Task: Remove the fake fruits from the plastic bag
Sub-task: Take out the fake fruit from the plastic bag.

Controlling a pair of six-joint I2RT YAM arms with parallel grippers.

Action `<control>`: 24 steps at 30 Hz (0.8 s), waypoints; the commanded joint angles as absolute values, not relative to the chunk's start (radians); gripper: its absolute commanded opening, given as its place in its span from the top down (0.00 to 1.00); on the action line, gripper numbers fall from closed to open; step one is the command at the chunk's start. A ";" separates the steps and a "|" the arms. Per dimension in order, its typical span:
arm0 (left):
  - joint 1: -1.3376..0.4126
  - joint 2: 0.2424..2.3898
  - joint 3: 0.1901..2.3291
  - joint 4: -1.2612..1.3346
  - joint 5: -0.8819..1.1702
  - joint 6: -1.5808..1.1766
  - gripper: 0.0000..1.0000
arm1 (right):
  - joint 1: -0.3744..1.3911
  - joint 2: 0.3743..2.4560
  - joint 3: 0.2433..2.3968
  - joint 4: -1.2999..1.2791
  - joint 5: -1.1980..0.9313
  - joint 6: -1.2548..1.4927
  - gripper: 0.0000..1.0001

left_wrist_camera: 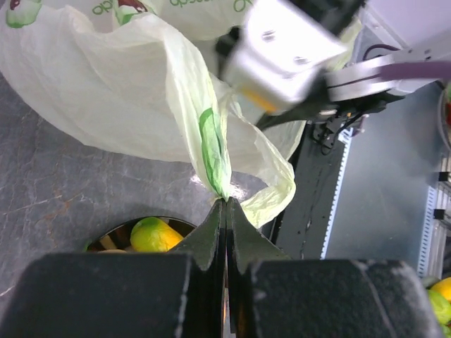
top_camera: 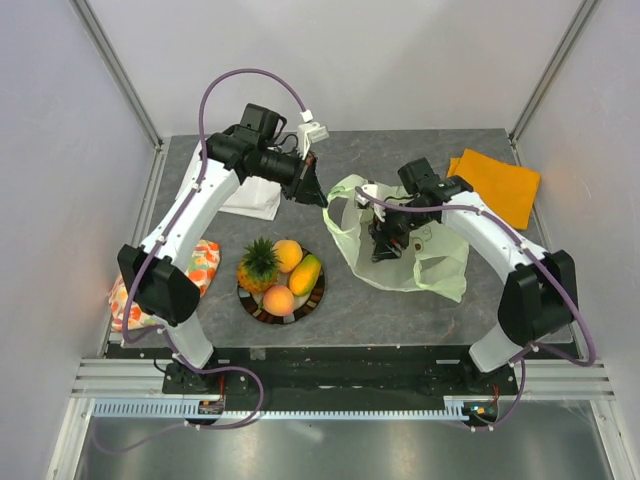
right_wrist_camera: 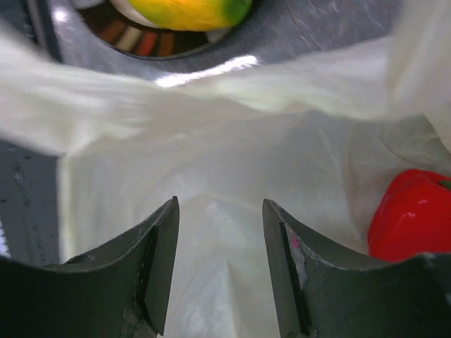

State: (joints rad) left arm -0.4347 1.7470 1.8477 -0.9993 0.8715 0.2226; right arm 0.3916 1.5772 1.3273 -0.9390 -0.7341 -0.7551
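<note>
**Bag held by its handle; red pepper inside.**
Your left gripper is pressed together on a handle loop of the bag, holding that edge up. Your right gripper sits in the bag's mouth, jaws spread, with only bag film showing behind the gap. The pepper lies inside the bag, just beside one finger. Pineapple, mango and peach rest on the plate, near the bag.
</note>
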 commanded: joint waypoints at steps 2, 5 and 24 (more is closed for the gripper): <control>-0.436 1.746 1.839 -0.963 1.002 0.170 0.98 | 0.397 1.624 1.292 -0.706 -0.525 -0.692 0.40; -0.437 1.738 1.822 -0.963 0.993 0.186 0.99 | 0.396 1.632 1.253 -0.553 -0.364 -0.655 0.35; -0.437 1.764 1.819 -0.989 1.023 0.224 0.99 | 0.356 1.986 1.382 -0.276 -0.126 -0.595 0.02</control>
